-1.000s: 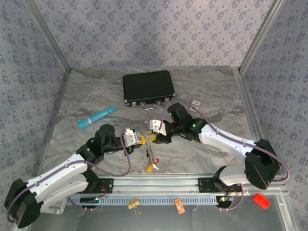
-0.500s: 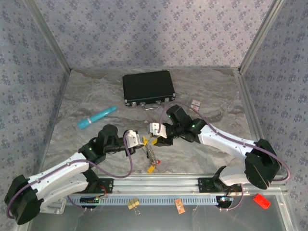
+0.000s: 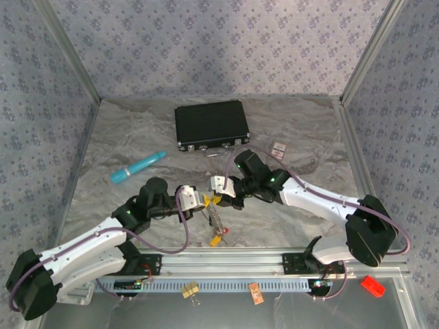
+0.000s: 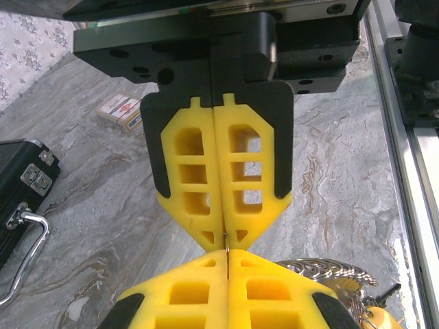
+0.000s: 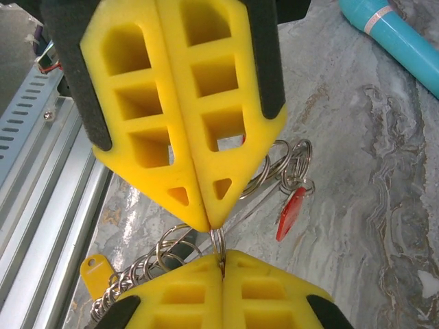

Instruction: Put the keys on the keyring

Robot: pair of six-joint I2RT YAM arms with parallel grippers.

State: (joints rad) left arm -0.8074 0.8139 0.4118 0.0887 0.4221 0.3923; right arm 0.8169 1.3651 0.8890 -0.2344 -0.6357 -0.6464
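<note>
the keys [image 5: 289,214] and their thin wire ring [image 5: 218,241] look light, stiff and slippery, best pinched on the wire itself, where left gripper [image 5: 208,225] and right gripper [image 5: 223,256] both clamp shut.

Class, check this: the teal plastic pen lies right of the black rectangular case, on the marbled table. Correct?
No. The teal plastic pen lies left of the black rectangular case, on the marbled table, as the top view shows.
</note>
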